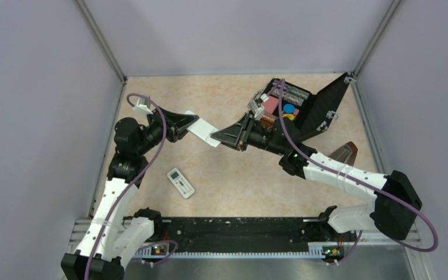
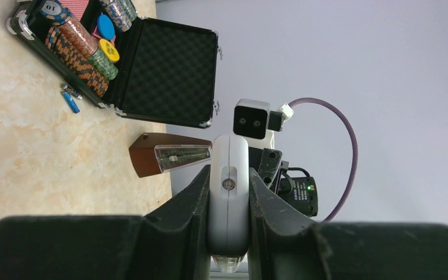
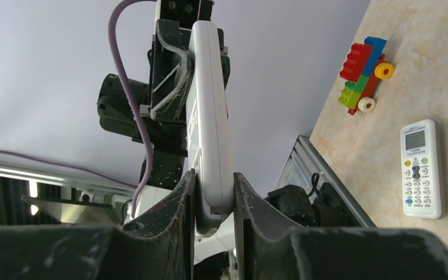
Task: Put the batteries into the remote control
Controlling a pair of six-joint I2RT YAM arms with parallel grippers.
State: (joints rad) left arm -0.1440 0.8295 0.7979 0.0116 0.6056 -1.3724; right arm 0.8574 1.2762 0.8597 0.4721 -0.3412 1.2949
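While off the table [image 1: 239, 175], remote control [image 3: 210, 116]: spans both sets of fingers.
left gripper [image 2: 228, 172]: clamps one end.
right gripper [image 3: 213, 177]: clamps other end.
batteries [image 2: 70, 103]: well away from fingers, beside case [image 2: 169, 76].

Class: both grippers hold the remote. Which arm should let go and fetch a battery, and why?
Right, most likely: the batteries lie by the case, which is on the right gripper's side, while the left gripper also clamps the remote.

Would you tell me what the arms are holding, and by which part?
The remote control, in the air: the left gripper clamps one end, the right gripper the opposite end.
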